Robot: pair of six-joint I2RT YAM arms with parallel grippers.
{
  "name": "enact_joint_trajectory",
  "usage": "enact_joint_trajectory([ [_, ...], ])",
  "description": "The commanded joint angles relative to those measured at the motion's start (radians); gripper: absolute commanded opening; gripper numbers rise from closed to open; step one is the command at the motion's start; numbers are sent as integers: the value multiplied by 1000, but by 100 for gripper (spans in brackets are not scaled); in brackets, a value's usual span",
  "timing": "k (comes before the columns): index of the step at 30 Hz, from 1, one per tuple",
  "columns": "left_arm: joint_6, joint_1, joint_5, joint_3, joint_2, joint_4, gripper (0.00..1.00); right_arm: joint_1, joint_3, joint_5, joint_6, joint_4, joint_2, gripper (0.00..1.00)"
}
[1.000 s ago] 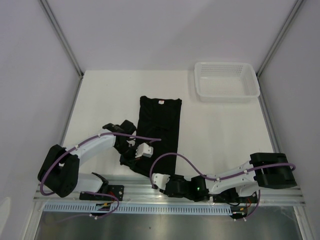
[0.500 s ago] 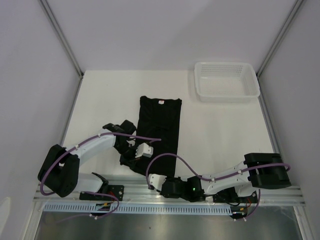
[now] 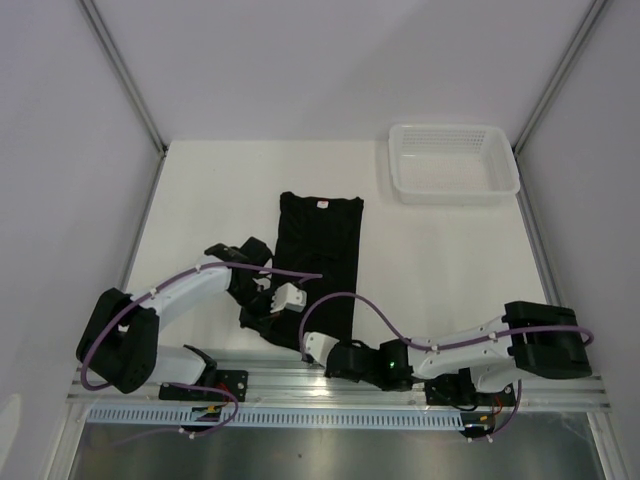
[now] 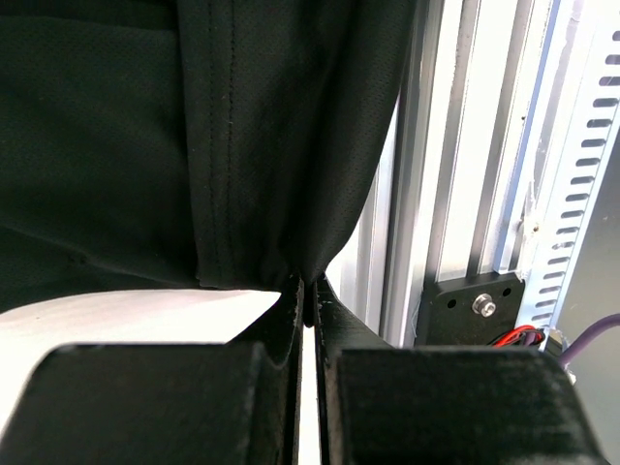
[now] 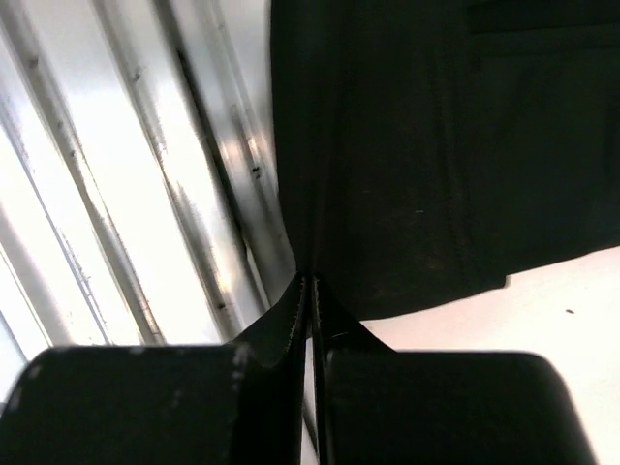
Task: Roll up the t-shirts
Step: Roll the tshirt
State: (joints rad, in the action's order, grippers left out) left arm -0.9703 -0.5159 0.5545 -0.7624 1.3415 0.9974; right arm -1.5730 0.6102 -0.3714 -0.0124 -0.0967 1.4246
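The black t-shirt (image 3: 325, 240) lies folded into a long strip down the table's middle, its small light label (image 3: 323, 204) at the far end. My left gripper (image 3: 258, 320) is at the strip's near left corner. In the left wrist view its jaws (image 4: 308, 295) are shut on the hem of the t-shirt (image 4: 145, 145). My right gripper (image 3: 306, 343) is at the near right corner, just above the rail. The right wrist view shows it (image 5: 312, 286) shut on the edge of the black t-shirt (image 5: 436, 145). The near hem shows between the grippers from above.
A white mesh basket (image 3: 455, 193) stands at the back right. An aluminium rail (image 3: 250, 385) runs along the near table edge, right in front of both grippers (image 4: 455, 145) (image 5: 126, 194). Grey walls close in both sides.
The right gripper has closed on the shirt's near edge from half open. The left arm and the shirt have hardly moved.
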Motion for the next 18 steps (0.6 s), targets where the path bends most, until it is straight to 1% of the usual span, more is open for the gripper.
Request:
enact_joint_trajectory([
  [1, -11, 17, 32, -32, 2, 23, 1, 66, 19, 119, -6, -23, -79, 0],
  [2, -11, 22, 28, -32, 4, 23, 1, 109, 19, 187, -1, -24, -93, 0],
  [5, 1, 31, 30, -38, 10, 20, 1, 174, 17, 285, 8, -26, -138, 0],
  [6, 7, 31, 30, -43, 11, 20, 1, 214, 23, 328, 9, -26, -153, 0],
  [10, 28, 36, 21, -57, 19, 14, 1, 323, 43, 486, 61, -57, -164, 0],
  [14, 45, 59, 15, -75, 33, 1, 2, 418, 62, 601, 91, -95, -155, 0],
  [18, 61, 66, 7, -94, 70, -8, 3, 479, 79, 647, 97, -77, -112, 0],
])
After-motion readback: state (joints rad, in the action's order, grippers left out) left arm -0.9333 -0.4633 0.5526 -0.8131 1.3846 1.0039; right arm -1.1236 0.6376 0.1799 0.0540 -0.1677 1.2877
